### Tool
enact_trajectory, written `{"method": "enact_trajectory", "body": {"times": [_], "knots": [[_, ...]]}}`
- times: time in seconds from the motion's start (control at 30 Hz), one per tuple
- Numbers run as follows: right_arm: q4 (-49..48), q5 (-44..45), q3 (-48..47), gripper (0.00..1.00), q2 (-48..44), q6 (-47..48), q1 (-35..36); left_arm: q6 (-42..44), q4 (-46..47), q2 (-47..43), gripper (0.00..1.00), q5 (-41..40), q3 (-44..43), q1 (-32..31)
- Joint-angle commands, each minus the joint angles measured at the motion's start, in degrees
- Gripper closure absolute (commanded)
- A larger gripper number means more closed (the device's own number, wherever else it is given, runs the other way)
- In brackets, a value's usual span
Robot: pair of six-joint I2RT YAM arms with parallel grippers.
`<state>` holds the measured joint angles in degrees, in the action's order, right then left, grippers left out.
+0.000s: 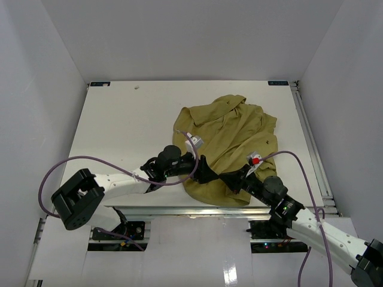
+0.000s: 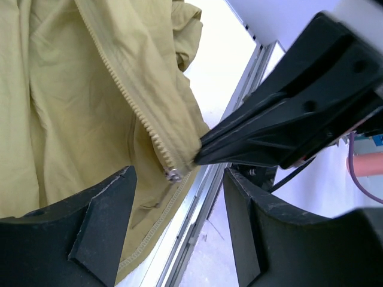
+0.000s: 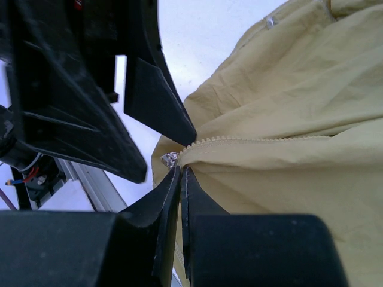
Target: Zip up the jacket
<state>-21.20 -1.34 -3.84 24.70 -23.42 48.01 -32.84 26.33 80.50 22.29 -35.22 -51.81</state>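
The olive-yellow jacket lies crumpled on the white table, right of centre, with its hem at the near edge. In the left wrist view its zipper teeth run down to a small metal slider. My left gripper stands open, one finger on each side of that slider and touching neither side. From the right, my right gripper is shut on the jacket's hem just below the slider. Both grippers meet at the hem in the top view, left gripper beside right gripper.
An aluminium rail runs along the table's near edge right under the hem. A second rail borders the table's right side. White walls close in the back and sides. Purple cables loop off both arms.
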Motion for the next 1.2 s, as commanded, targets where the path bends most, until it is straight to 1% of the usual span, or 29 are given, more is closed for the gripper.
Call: {"method": "enact_trajectory", "body": {"times": [0.0, 0.1, 0.13, 0.23, 0.5, 0.57, 0.67, 0.7, 0.77, 0.87, 0.93, 1.1, 1.17], "knots": [[-2.28, -0.36, 0.32, 0.92, -1.53, 1.19, -0.11, -0.93, -0.87, 0.79, 0.35, 3.02, -3.48, 0.31], [-2.09, -0.89, 0.22, 0.92, -0.76, 1.10, -0.10, -1.35, 0.66, 0.89, 0.42, 4.17, -3.10, 0.31], [-2.09, -1.31, -0.03, 0.92, -0.21, 1.03, -0.04, -1.41, 0.97, 0.89, 0.47, 4.29, -3.03, 0.31], [-1.85, -2.09, -0.72, 0.92, 1.70, 0.92, -0.02, -1.01, 0.68, 0.80, 0.57, 4.26, -3.27, 0.31], [-1.13, -1.56, -1.09, 0.92, 2.82, 0.66, -0.02, -0.29, -0.15, 0.37, 0.60, 3.20, -3.37, 0.22], [-1.03, -1.66, -1.18, 0.92, 2.91, 0.57, -0.02, -0.29, 0.33, 0.56, 0.64, 3.60, -3.36, 0.31], [-0.86, -1.66, -1.26, 0.92, 2.97, 0.65, -0.11, -0.29, 0.63, 1.00, 0.72, 4.43, -3.46, 0.31], [-0.86, -1.71, -1.26, 0.92, 2.87, 0.54, -0.11, -0.24, 0.48, 1.15, 0.73, 4.48, -3.56, 0.31], [-0.60, -1.74, -1.29, 0.92, 2.49, 0.48, -0.08, -0.09, 0.01, 1.36, 0.72, 4.43, -3.71, 0.31], [-0.51, -2.19, -1.26, 0.92, 2.01, 0.75, -0.02, 0.06, -1.82, 1.33, 0.65, 2.42, -4.06, 0.31], [-0.51, -2.43, -1.26, 0.92, 2.01, 0.91, -0.02, -0.02, -1.74, 1.25, 0.62, 1.67, -4.06, 0.31], [-0.93, -3.06, -1.17, 0.92, 2.46, 0.92, -0.02, -1.56, 1.21, 1.98, 0.60, 2.73, -3.93, 0.40], [-0.78, -2.97, -1.17, 0.92, 2.46, 0.92, -0.02, -1.96, 1.18, 2.80, 0.62, 3.44, -4.49, 0.40]]}}
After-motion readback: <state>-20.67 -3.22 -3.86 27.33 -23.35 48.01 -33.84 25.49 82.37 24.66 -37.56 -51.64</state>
